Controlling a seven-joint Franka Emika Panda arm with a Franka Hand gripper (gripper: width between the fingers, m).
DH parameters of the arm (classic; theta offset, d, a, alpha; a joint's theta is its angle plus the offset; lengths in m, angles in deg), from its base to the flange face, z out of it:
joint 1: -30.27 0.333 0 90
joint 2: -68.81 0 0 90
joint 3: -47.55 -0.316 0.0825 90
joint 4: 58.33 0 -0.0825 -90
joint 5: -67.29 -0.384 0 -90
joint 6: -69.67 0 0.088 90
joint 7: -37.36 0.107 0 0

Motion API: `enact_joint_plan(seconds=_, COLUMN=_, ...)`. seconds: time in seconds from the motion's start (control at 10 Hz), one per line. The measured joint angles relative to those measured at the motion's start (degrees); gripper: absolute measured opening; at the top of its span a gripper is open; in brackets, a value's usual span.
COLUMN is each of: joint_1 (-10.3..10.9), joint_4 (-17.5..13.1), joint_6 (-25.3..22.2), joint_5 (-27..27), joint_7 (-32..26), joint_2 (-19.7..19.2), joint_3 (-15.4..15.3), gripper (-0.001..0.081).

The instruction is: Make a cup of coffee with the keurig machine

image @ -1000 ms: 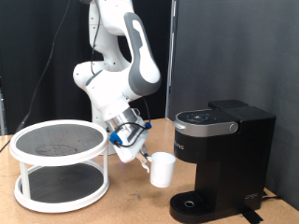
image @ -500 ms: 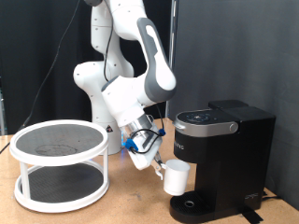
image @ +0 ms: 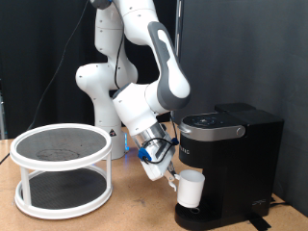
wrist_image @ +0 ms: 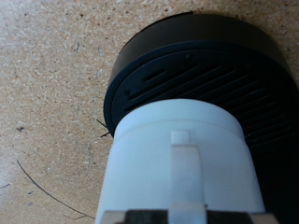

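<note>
1. your franka arm (image: 135,67) reaches from its base just left of the exterior view's centre down and across to the machine; keep that low, bent reach slow, because the wrist sits close to the machine's front face.
2. the keurig machine (image: 236,159) stands on the wooden surface (image: 125,217) at the exterior view's right, lid down and its silver-rimmed top panel above the brew bay. judge clearance against that overhang, not the body.
3. the two-tier white rack (image: 63,168) with dark mesh shelves sits at the exterior view's left, well apart from the work, so it is no obstacle.
4. the round drip base (wrist_image: 201,79), black with slotted grating, fills the wrist view behind the mug. it is your target, so centre the mug over the slots rather than the rim.
5. the cup (image: 191,190), a white ceramic mug, hangs under the brew head, just above or barely touching the drip base; i cannot tell which. its handle (wrist_image: 187,173) faces the wrist camera.
6. the end effector (image: 173,178) appears pressed together on the mug's handle, though the fingers are mostly hidden. to place it well, lower it level, confirm the bottom sits flat, and avoid twisting about the handle.
</note>
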Motion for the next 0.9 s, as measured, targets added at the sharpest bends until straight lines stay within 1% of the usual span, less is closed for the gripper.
enact_joint_plan(seconds=0.2, joint_1=0.0, joint_4=-1.22, joint_6=0.44, joint_5=-2.37, joint_7=-2.04, joint_2=-1.11, joint_3=-0.41, gripper=0.0)
enact_joint_plan(seconds=0.5, joint_1=0.0, joint_4=-2.28, joint_6=0.52, joint_5=-3.03, joint_7=-2.6, joint_2=-2.46, joint_3=-0.77, gripper=0.0)
enact_joint_plan(seconds=0.9, joint_1=0.0, joint_4=-2.46, joint_6=0.52, joint_5=-3.07, joint_7=-2.82, joint_2=-3.47, joint_3=-1.39, gripper=0.0)
